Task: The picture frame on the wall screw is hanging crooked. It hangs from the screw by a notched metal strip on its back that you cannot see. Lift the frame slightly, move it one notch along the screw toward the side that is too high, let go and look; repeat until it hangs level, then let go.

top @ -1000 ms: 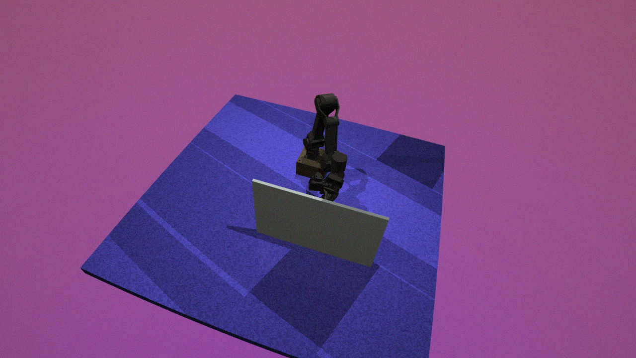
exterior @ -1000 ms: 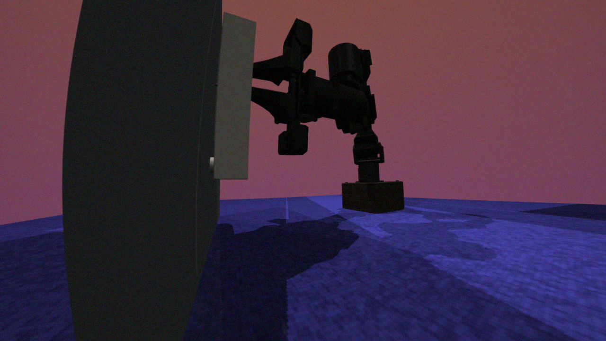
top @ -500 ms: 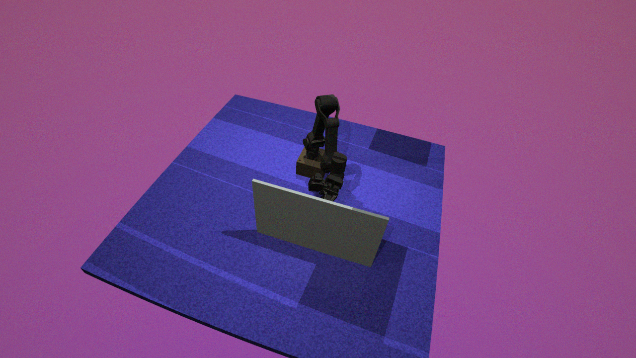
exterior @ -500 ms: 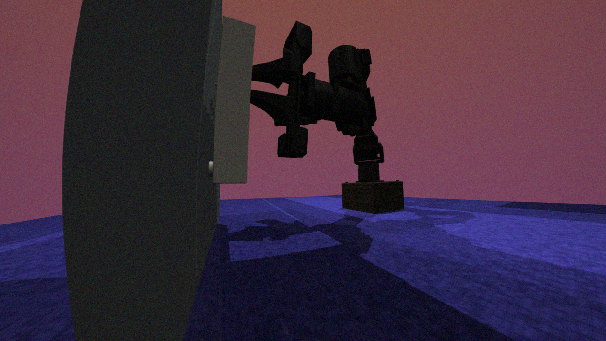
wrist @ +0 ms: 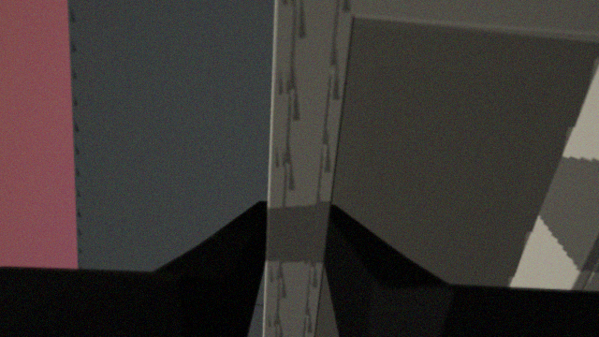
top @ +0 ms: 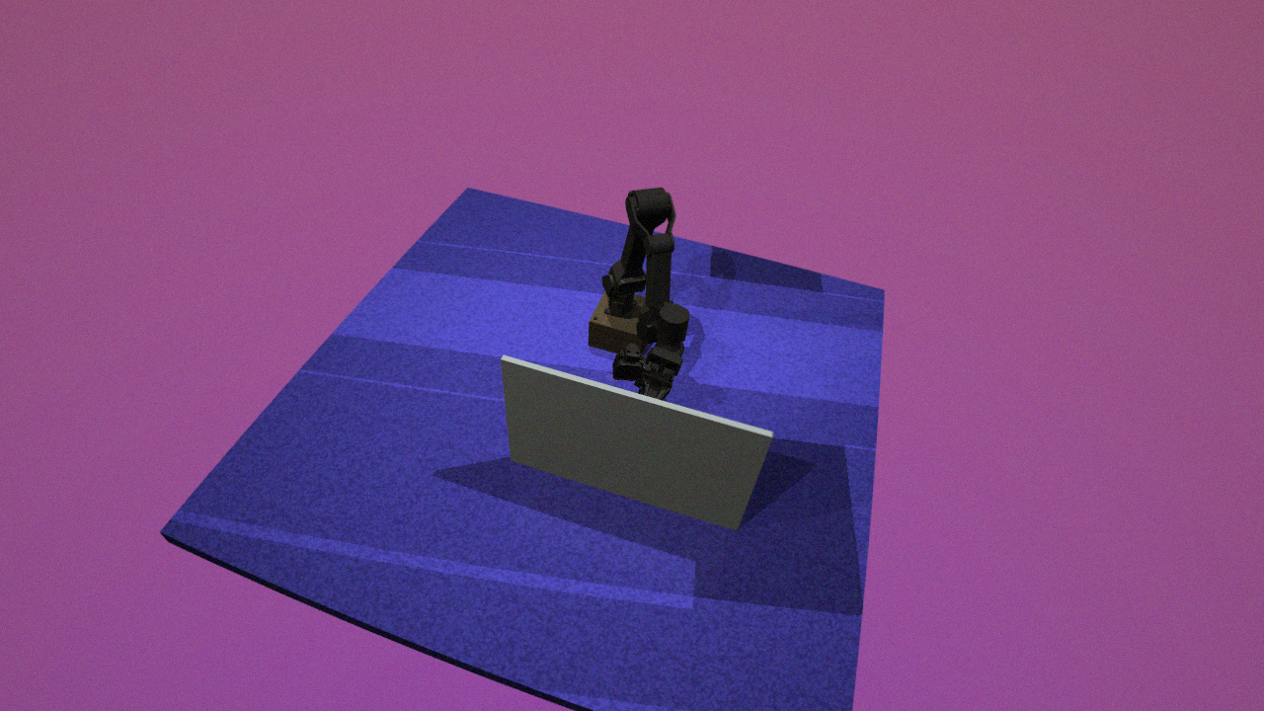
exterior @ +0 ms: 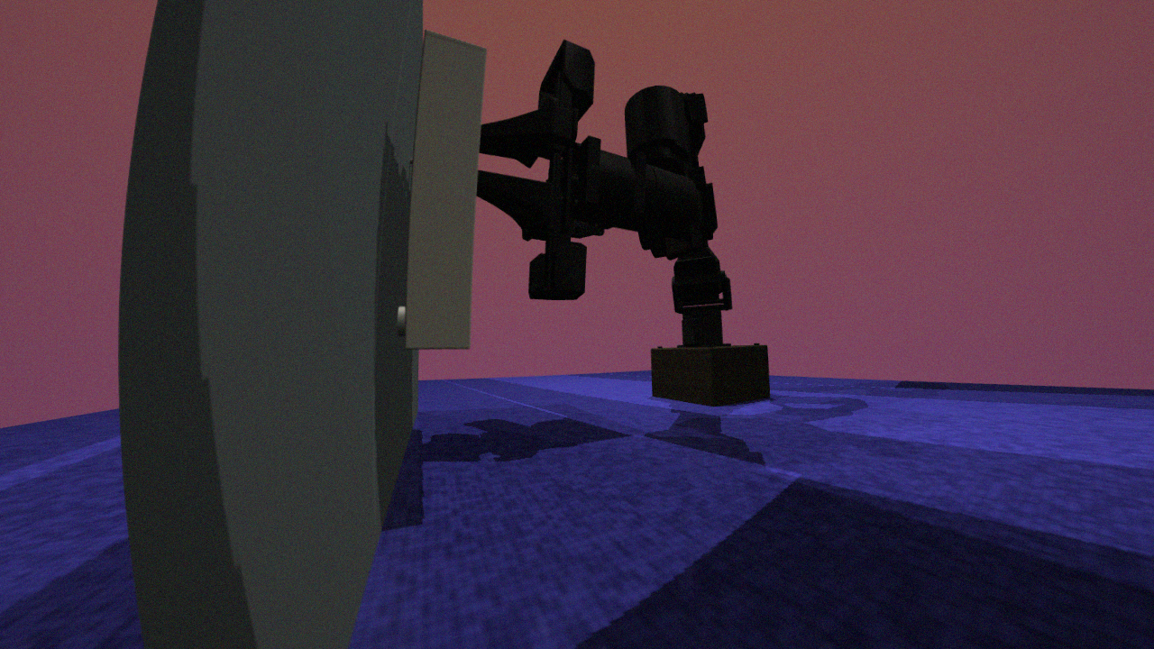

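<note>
Arm (exterior: pixel 669 193): 1 unit, black, 6 joints. Rises from its base block (exterior: pixel 709 372), elbow folded high, forearm reaching level toward 9 o'clock in the exterior view.

Gripper (exterior: pixel 482 159): wrist rolled so the 2 fingers stack 1 above the other in that view; upper finger (exterior: pixel 508 132) at 12 o'clock, lower at 6 o'clock. Jaws clamped on the picture frame (wrist: pixel 299 140) edge, 1 dark finger on each side in the wrist view.
</note>
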Robot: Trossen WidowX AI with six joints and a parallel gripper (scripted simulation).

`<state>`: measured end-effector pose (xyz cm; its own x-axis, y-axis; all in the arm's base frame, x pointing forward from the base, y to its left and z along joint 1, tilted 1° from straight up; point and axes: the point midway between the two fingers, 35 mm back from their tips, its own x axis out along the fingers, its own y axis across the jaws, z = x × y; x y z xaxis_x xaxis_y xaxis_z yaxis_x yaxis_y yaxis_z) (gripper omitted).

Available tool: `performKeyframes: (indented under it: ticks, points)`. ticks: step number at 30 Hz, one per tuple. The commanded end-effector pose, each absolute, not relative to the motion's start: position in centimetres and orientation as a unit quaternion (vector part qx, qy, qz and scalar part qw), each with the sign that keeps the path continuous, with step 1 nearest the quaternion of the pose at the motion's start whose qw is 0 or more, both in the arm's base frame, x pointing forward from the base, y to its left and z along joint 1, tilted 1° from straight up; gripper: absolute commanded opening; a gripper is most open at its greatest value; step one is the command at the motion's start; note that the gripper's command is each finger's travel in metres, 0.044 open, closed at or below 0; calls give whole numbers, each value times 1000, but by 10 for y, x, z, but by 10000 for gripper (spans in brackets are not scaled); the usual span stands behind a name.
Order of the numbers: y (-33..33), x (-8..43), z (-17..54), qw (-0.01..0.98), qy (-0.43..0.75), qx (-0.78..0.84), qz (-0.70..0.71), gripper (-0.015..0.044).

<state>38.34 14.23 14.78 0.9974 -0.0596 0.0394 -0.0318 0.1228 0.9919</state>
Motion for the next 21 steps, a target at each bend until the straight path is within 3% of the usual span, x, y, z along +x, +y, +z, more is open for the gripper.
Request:
performKeyframes:
  ticks: [1, 21]
  points:
    - [142, 383, 148, 747, -35, 664, -9, 0]
    - [142, 383, 149, 700, -35, 713, -7, 0]
